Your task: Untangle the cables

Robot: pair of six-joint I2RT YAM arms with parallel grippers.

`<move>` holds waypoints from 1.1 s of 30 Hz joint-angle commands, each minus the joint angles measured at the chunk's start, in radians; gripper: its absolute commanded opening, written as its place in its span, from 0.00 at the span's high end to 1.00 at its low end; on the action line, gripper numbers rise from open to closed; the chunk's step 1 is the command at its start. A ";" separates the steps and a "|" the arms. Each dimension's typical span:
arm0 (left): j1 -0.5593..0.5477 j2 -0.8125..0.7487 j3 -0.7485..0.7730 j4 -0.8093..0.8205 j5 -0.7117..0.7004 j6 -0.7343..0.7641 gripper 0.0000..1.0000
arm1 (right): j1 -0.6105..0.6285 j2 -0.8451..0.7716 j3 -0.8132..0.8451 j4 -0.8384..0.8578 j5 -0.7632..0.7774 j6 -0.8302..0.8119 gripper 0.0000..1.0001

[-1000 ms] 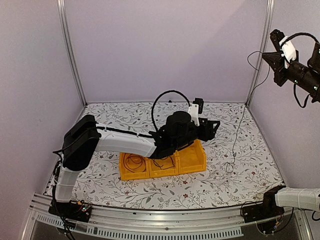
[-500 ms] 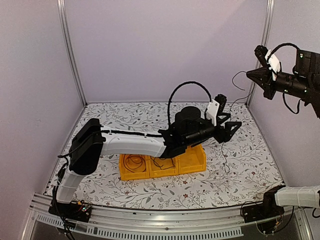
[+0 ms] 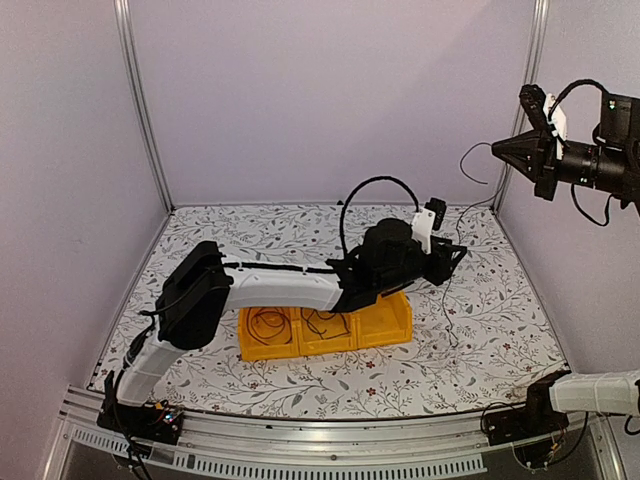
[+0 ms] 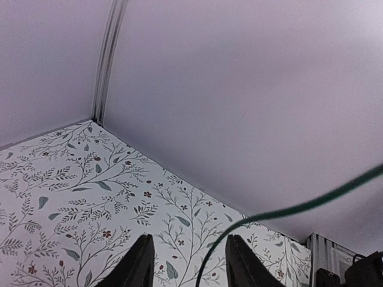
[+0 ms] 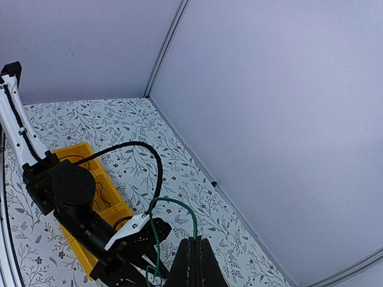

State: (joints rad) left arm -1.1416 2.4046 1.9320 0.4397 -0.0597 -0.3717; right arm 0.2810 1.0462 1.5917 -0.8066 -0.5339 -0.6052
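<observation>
High at the right, my right gripper (image 3: 500,152) (image 5: 192,240) is shut on a thin green cable (image 5: 157,239). The cable arcs out of its tips and drops to my left gripper (image 3: 455,262). In the left wrist view the green cable (image 4: 287,210) runs between the left gripper's (image 4: 188,238) two fingers. The jaws stand apart and the cable touches neither finger. More thin cables (image 3: 268,325) lie looped in the compartments of the yellow bin (image 3: 392,322), which sits under the left arm.
The left arm's thick black hose (image 3: 375,190) arches above its wrist. The flowered table (image 3: 500,330) ends at lilac walls with metal corner posts (image 3: 520,110). The yellow bin (image 5: 75,156) is beside the left wrist in the right wrist view.
The left gripper swung right to the hanging cable, and its jaws narrowed. The right gripper shifted a little left and levelled, still holding the cable.
</observation>
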 commanded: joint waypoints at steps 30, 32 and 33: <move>0.055 -0.126 -0.151 0.072 0.009 -0.162 1.00 | -0.162 -0.002 -0.724 0.127 0.071 0.072 0.26; 0.056 -0.123 -0.147 0.071 0.005 -0.167 1.00 | -0.162 -0.048 -0.755 0.129 0.064 0.004 0.26; 0.058 -0.123 -0.144 0.069 0.003 -0.171 1.00 | -0.162 -0.064 -0.763 0.121 0.050 -0.018 0.26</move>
State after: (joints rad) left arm -1.0977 2.3154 1.7775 0.4908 -0.0425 -0.5156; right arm 0.1173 1.0401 0.8742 -0.6502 -0.4103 -0.5087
